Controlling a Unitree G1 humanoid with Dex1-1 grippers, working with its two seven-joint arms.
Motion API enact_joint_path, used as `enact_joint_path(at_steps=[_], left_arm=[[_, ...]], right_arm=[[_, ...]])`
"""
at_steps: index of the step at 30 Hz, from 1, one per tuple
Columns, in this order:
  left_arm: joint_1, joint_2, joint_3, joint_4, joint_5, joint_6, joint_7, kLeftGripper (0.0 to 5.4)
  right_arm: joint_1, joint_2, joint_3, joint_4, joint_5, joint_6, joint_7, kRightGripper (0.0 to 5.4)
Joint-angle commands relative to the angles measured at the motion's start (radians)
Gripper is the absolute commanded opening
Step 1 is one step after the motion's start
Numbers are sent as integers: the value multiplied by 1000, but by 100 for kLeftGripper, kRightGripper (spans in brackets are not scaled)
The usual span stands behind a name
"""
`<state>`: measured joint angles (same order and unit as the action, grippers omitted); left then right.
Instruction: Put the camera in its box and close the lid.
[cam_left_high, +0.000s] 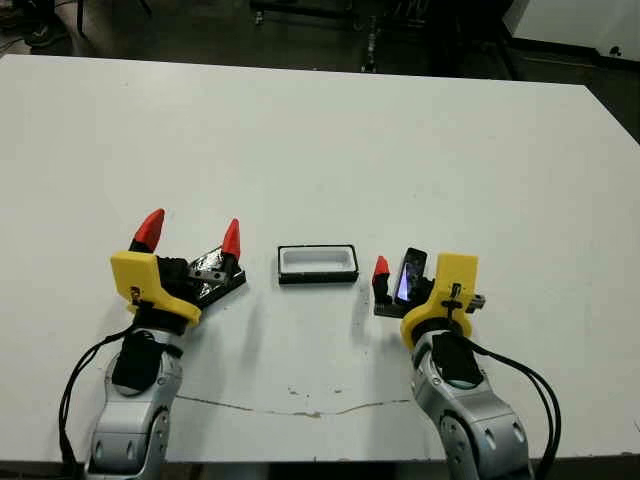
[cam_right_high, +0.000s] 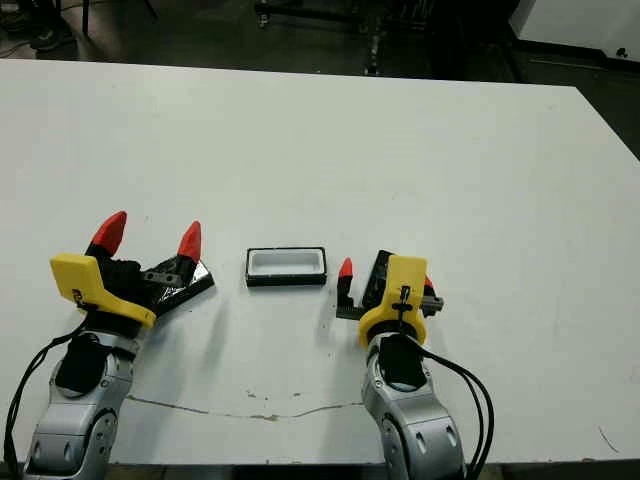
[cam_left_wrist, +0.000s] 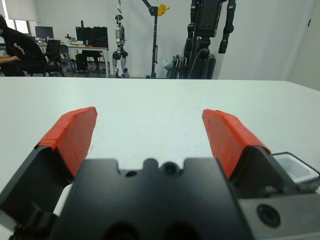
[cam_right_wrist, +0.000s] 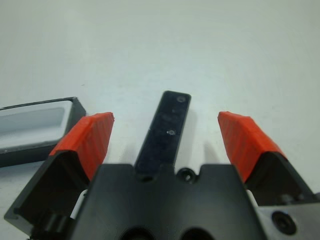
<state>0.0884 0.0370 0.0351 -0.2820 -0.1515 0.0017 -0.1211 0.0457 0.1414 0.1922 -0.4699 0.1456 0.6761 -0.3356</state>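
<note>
Camera (cam_right_wrist: 168, 130) is lying on the white table (cam_left_high: 320, 140) between the two red-tipped fingers of the right gripper (cam_right_wrist: 166, 142). The fingers are spread apart, and in the right wrist view neither of them touches the dark, narrow bar. In the head view the camera shows a bluish glint just beside the yellow part of this gripper.

At about 10 o'clock from the right gripper stands the box (cam_left_high: 318, 264), a shallow tray that is black outside and white inside. It is upright, its inside is bare, and it is near both grippers but touches none of them.

At 9 o'clock from the box is the left gripper (cam_left_high: 190, 236). Its fingers are also spread wide and they hold nothing. Under this gripper, at the side toward the box, lies the lid (cam_left_high: 222, 283), a flat glossy black panel. One corner of it points toward the box. I cannot tell if the gripper body rests on the lid.

In the left wrist view a person (cam_left_wrist: 17, 50) sits at a desk far beyond the table.
</note>
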Motion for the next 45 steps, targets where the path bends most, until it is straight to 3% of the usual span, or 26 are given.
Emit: enact_joint_path(at_steps=[1,6,37,45], left_arm=[[19,3,-2,-5,1,7,0,539],[22,2,-1,-16,-4,22,2,539],[28,3,-4,-17,-4,10,-3,539],[31,3,-4,-20,-10,8,-2,539]], right_arm=[[-12,112,-24,-8,34,32,-27,540],[-14,109,-23,-11,60,39,-57,540],[-25,64,56,-10,-24,118,-120,540],[-18,89,26,8,12,130,-104,540]])
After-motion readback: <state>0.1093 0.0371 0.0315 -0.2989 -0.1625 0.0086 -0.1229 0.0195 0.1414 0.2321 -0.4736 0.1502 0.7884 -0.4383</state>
